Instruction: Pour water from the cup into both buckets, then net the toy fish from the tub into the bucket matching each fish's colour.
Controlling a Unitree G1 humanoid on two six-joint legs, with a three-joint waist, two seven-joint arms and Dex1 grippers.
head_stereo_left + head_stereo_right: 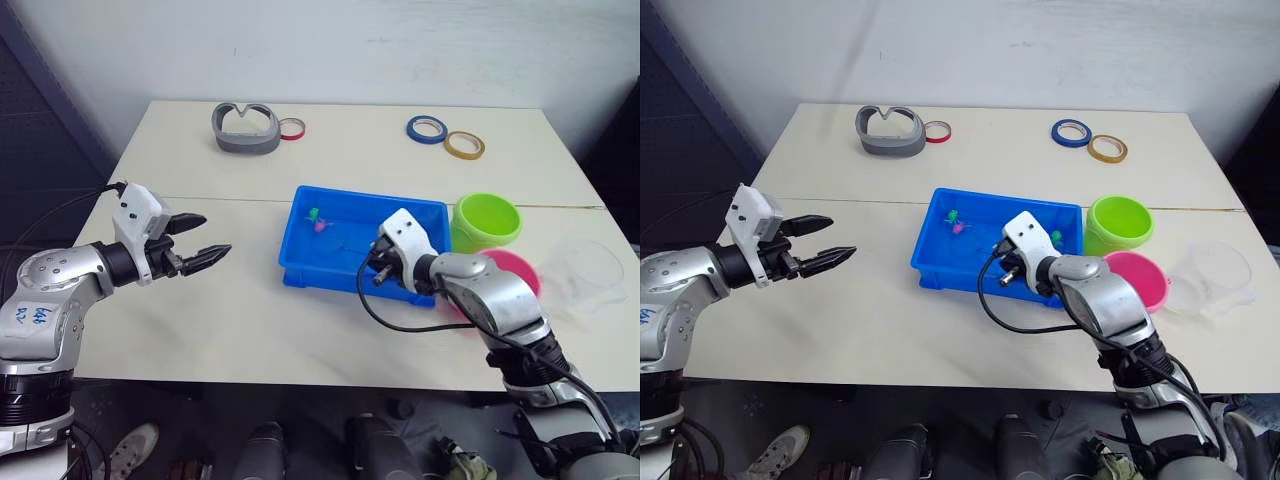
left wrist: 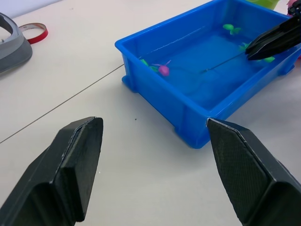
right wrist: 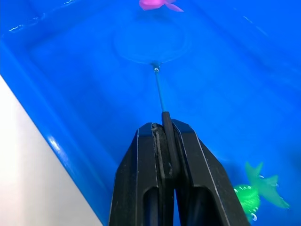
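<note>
Two grippers, one net in the water

We see the right gripper [image 3: 162,141] with its jaws pressed together on the thin dark handle of the net [image 3: 149,42], whose round hoop lies in the tub [image 1: 300,262]. One pink fish [image 3: 157,4] sits just beyond the hoop's rim, and a green fish [image 3: 256,190] lies near the jaws. Our right arm reaches in from the tub's near side, forearm angled across the counter [image 1: 250,330], wrist bent toward the water.

Our left gripper [image 1: 200,240] has its jaws spread wide and holds nothing; it hovers over bare counter, well apart from the tub, pointing toward it, with the elbow bent. Blue handwriting marks the left forearm, but we cannot read it.

Just beside the tub stand the green bucket [image 1: 487,222] and the pink bucket [image 1: 515,270]; the clear cup [image 1: 590,272] rests beyond the pink one.
</note>
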